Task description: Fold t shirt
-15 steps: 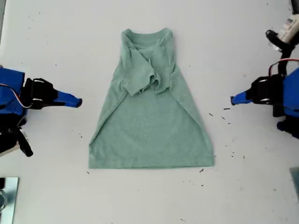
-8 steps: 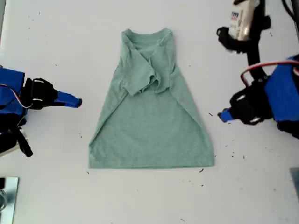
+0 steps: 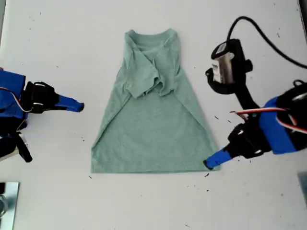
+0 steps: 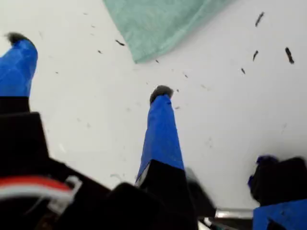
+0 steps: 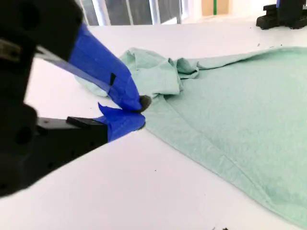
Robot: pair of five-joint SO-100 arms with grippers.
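On table: shirt lies flat, sleeves folded in, hem at exterior view's bottom.
first gripper: jaws spread wide, just beside hem corner.
second gripper: jaws pressed together, empty, beside shirt.

Bright, even overhead light is seen with faint shadows; the first wrist view is blurred, perhaps by motion.
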